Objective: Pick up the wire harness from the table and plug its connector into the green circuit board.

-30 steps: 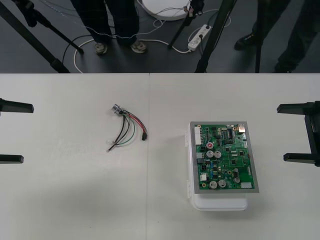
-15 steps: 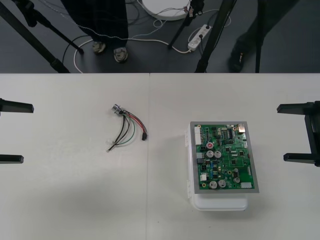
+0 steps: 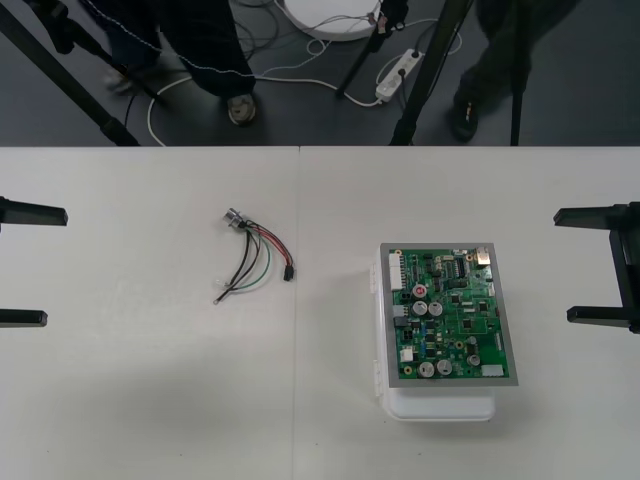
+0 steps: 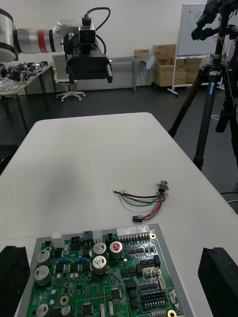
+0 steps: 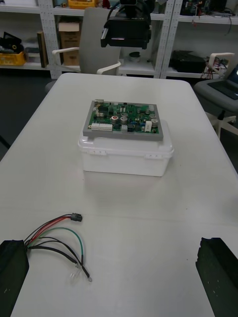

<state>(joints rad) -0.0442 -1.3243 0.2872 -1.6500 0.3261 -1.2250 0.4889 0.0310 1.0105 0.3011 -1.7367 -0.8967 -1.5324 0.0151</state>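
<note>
Nothing on the table (image 3: pixel 150 400) has shifted over the past second, with both arms parked at its edges and the job not yet begun. At far left, the left gripper (image 3: pixel 55 266) waits with its black fingers spread wide and nothing between them. Just inboard lies the wire harness (image 3: pixel 252 255), flat on the table left of centre. Its round metal socket (image 3: pixel 235 218) is at the far end, its red, black and green wires fan toward the robot, and its small black plug (image 3: pixel 288 272) points toward the board. Well apart to the right, the green circuit board (image 3: pixel 450 315) sits on its white base (image 3: pixel 440 405), unconnected. At far right, the right gripper (image 3: pixel 562 265) is likewise spread and empty.

The likeliest trouble from here is a poor pickup. The wires are thin and lie flush on the surface, so fingers closing on a loose strand rather than near the plug could leave the plug dangling and twisted. A plug held askew would probably meet the board's connector off-line and could push the base sideways instead of seating.
</note>
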